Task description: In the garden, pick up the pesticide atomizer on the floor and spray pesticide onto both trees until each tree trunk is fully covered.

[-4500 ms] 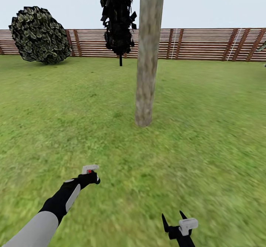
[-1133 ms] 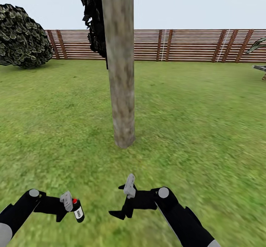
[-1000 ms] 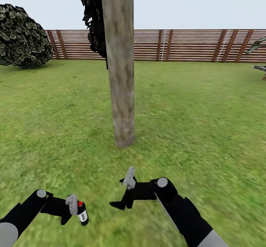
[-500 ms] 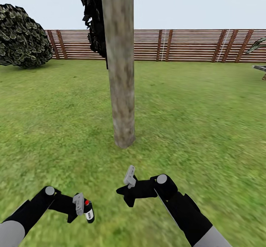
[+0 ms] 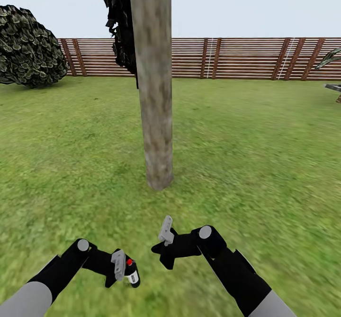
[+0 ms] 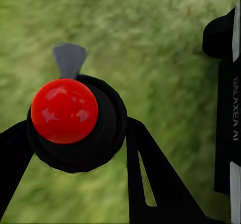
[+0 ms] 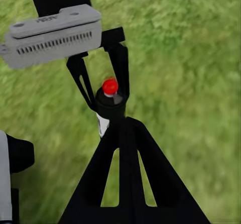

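While the garden lawn [image 5: 265, 165] and the slatted fence [image 5: 246, 57] take up most of the head view, the near tree trunk [image 5: 154, 94] is planted right ahead, with grass between it and both arms. No white specks can be made out on the bark, so the spraying is judged not started, though at this resolution that's hard to swear to. A second dark tree [image 5: 118, 23] is seen behind it, so both trunks are probably left to do.

Pickup is done: the pesticide atomizer [image 5: 131, 273] is held upright off the grass in the left gripper [image 5: 121, 273], low and left of the trunk. From the left wrist view its red cap [image 6: 64, 110] is seen from above, with the black fingers pinched against the bottle's sides. The right gripper [image 5: 163, 253] is parked just beside it, pointed at the bottle; its fingers look pressed together around nothing, going by the right wrist view.
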`<state>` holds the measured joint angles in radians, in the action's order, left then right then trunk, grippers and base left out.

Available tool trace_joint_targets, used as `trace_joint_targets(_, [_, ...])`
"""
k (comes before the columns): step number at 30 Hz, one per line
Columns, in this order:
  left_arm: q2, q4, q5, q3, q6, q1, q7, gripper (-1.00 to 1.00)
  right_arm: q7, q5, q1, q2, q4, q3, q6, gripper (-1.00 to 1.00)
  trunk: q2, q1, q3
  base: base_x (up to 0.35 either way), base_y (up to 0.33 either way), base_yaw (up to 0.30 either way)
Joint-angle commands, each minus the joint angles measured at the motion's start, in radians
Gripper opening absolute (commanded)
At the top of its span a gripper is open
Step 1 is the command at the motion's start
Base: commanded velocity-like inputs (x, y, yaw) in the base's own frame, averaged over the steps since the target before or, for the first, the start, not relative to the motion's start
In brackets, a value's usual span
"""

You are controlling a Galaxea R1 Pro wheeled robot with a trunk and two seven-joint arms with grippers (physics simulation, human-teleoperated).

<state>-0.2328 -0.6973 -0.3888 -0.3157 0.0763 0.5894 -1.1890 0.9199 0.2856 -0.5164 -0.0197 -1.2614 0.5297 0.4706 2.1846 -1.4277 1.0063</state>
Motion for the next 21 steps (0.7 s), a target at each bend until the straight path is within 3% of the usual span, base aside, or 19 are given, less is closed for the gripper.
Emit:
trace_joint_targets(1, [0.006, -0.002, -0.005, -0.003, 0.008, 0.001, 0.000, -1.00, 0.005, 0.006, -0.001, 0.000, -0.001, 0.000, 0.005, -1.00, 0.000, 0.000, 0.001, 0.000, 0.000, 0.000])
trace_joint_targets(4, [0.015, -0.010, -0.005, -0.005, 0.008, 0.001, -0.001, -1.00, 0.005, 0.010, -0.001, 0.002, -0.001, -0.001, 0.005, -1.00, 0.000, 0.000, 0.001, 0.000, 0.000, 0.000])
trace_joint_targets(10, [0.018, -0.055, -0.002, -0.058, 0.007, 0.001, 0.000, -1.00, 0.005, 0.078, -0.001, 0.006, 0.010, -0.002, 0.002, -1.00, 0.000, 0.000, 0.001, 0.000, 0.000, 0.000])
trace_joint_targets(17, [0.020, -0.064, 0.002, -0.062, 0.008, 0.000, -0.001, -1.00, 0.005, 0.085, -0.001, 0.006, 0.018, -0.003, 0.002, -1.00, 0.000, 0.000, 0.001, 0.000, 0.000, 0.000])
trace_joint_targets(21, [0.034, -0.065, 0.001, -0.063, 0.008, 0.000, -0.001, -1.00, 0.005, 0.086, -0.001, 0.006, 0.019, -0.005, 0.002, -1.00, 0.000, 0.000, 0.001, 0.000, 0.000, 0.000])
